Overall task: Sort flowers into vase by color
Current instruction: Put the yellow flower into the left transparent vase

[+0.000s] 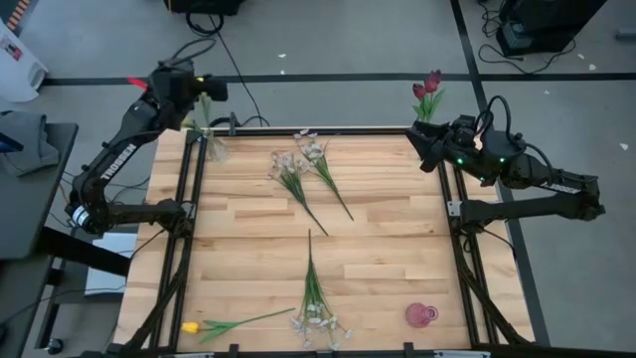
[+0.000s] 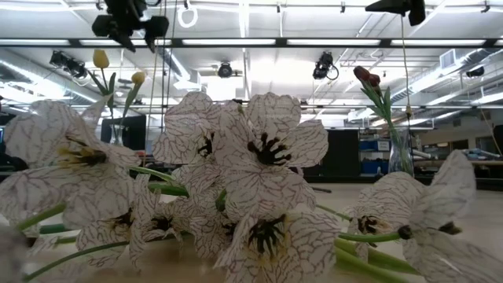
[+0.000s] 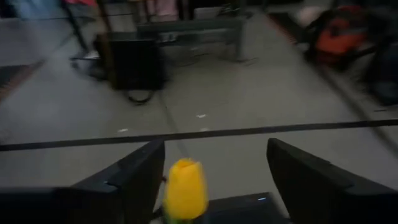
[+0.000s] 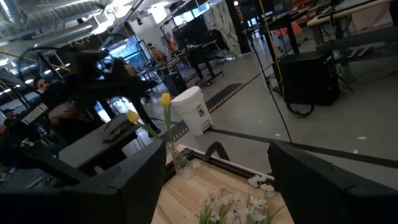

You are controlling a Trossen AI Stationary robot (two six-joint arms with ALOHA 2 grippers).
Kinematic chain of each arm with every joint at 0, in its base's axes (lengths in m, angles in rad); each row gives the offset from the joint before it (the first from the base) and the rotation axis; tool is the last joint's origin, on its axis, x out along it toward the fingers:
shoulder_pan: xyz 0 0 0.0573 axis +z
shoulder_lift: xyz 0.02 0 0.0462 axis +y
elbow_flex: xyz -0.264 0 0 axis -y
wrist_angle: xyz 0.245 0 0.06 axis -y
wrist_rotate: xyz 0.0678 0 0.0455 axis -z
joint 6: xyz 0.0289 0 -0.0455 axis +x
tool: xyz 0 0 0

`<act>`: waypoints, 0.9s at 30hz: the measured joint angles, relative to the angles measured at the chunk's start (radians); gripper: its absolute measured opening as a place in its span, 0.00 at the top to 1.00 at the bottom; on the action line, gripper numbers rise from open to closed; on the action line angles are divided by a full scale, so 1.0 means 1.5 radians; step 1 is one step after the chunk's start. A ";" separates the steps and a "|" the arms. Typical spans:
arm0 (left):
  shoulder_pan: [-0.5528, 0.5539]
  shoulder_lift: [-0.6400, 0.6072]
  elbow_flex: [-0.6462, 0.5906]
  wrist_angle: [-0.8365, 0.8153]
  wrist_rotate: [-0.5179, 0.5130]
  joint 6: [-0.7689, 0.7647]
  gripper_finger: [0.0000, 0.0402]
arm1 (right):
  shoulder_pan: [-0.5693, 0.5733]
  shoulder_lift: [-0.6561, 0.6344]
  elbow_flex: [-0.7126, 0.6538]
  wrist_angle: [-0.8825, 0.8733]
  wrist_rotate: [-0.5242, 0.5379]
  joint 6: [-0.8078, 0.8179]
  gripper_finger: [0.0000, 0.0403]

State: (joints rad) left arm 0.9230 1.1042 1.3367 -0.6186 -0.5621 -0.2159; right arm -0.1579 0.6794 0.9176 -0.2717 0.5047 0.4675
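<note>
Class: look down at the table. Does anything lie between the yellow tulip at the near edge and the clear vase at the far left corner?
Nothing visible does. The yellow tulip and the clear vase have bare table between them; the white sprays lie off to the side.

Pale planked wooden table [image 1: 248,249] looks smooth; the clear vase [image 1: 215,147] seems glass.

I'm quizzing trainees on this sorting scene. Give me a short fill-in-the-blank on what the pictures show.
1. The left pincer hangs with its fingers ___ above the vase of yellow tulips.
2. The far right vase holds ___ tulips.
3. One ___ tulip lies on the table.
4. The pink vase holds ___ flowers.

Missing words: open; red; yellow; no
</note>
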 joint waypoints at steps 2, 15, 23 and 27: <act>0.000 0.000 0.020 0.005 0.044 -0.011 0.24 | -0.004 0.001 0.000 -0.004 0.000 0.000 0.27; -0.064 0.002 0.069 0.316 0.486 -0.215 0.21 | -0.031 0.001 0.000 -0.015 -0.040 0.000 0.27; -0.222 0.036 0.069 0.350 0.540 -0.227 0.21 | -0.047 0.001 0.000 -0.015 -0.131 0.000 0.27; -0.316 0.076 0.069 0.348 0.514 -0.204 0.21 | -0.051 0.001 0.000 -0.016 -0.185 0.001 0.27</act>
State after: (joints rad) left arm 0.4493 1.2179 1.4399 -0.0962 0.2081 -0.5222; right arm -0.2345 0.6804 0.9176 -0.2951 0.2275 0.4687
